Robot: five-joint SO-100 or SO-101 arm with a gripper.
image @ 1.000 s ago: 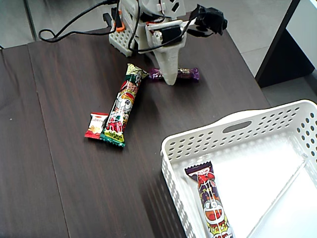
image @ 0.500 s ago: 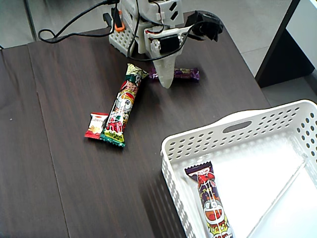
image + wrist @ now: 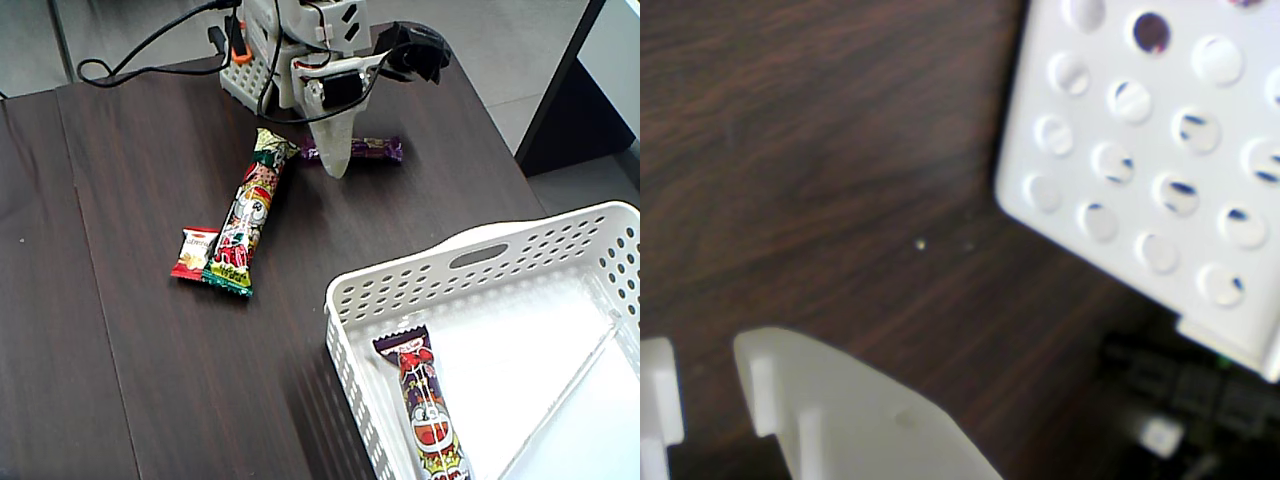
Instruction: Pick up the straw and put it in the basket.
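In the fixed view the straw (image 3: 560, 395) lies inside the white perforated basket (image 3: 400, 290) at the frame's 4 o'clock. It runs slantwise from 1 to 7 o'clock, to the 3 o'clock side of a purple cartoon snack bar (image 3: 425, 405). The gripper (image 3: 335, 168) points down at 12 o'clock over a purple candy wrapper (image 3: 375, 149), with nothing seen in it. The wrist view shows a narrow slit between its fingers (image 3: 840, 420), so I cannot tell whether the tips meet.

White printed arm (image 3: 300, 45) with tapered pale claw (image 3: 335, 165), black cables, orange accent, perforated white base.
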